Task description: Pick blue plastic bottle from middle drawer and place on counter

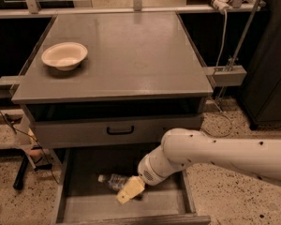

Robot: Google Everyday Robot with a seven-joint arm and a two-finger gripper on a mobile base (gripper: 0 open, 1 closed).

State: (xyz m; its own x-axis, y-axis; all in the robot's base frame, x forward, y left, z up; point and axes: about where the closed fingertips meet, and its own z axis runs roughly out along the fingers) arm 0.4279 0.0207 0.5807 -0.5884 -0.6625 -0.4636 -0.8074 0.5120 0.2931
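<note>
The blue plastic bottle lies on its side on the floor of the open middle drawer, white cap pointing left. My gripper hangs low inside the drawer at the bottle's right end, its tan fingers over or against the bottle body. The white arm reaches in from the right. The grey counter spreads above the drawers.
A white bowl sits on the counter's left side. A shut grey drawer front with a black handle is just above the open drawer. Metal rails and a cable stand at the right; speckled floor lies around the cabinet.
</note>
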